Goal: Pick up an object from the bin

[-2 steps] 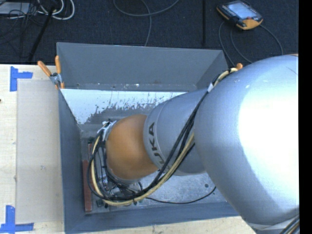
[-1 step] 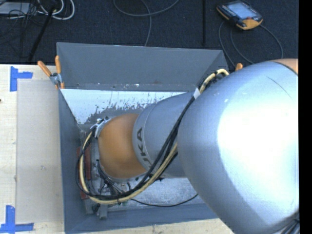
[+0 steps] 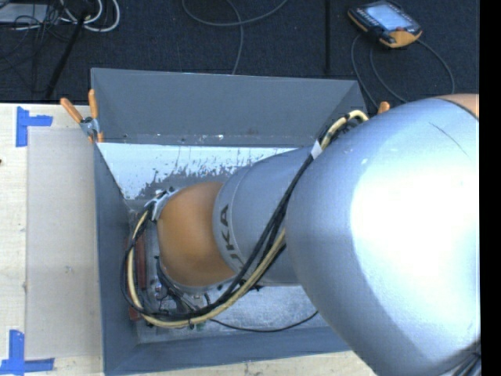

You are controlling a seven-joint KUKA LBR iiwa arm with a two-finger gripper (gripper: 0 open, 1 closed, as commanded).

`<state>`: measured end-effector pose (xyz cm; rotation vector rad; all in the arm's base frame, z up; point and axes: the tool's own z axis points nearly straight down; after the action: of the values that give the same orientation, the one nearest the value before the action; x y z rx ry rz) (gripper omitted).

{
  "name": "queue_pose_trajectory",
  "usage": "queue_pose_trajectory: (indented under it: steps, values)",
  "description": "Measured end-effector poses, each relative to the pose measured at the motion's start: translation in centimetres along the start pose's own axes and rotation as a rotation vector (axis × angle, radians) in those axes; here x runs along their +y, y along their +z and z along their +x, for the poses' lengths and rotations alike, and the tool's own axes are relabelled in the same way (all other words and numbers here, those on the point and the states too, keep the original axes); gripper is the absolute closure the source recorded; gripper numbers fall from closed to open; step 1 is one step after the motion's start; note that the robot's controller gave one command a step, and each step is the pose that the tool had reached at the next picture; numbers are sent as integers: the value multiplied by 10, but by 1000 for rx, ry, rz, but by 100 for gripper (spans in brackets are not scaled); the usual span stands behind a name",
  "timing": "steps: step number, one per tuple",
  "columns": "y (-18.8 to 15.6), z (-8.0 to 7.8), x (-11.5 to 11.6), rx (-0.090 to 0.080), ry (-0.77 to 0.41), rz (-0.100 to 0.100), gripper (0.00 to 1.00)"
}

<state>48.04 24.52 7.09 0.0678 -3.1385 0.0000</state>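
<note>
Camera view — arm [image 3: 376,233] deep in bin [image 3: 219,104], cables [image 3: 130,282] looped

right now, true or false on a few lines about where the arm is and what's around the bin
1. The arm reaches into the grey bin from the right. True.
2. Its orange cover sits low inside the bin, in the left part. True.
3. The arm is parked outside the bin. False: it is well inside and covers much of the bin's floor.
4. Black and yellow cables loop beside the orange cover. True.
5. The handheld device lies in the bin. False: it lies on the dark floor beyond the bin's far wall.
</note>
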Motion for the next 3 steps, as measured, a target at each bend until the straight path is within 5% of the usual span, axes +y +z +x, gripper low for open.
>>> queue_pose_trajectory:
  steps: [1,2,3]
  values:
    - [0,0,0,0,0,0,100]
    - [-57,1,-4,4,3,3,100]
    - [-79,1,-4,0,3,1,100]
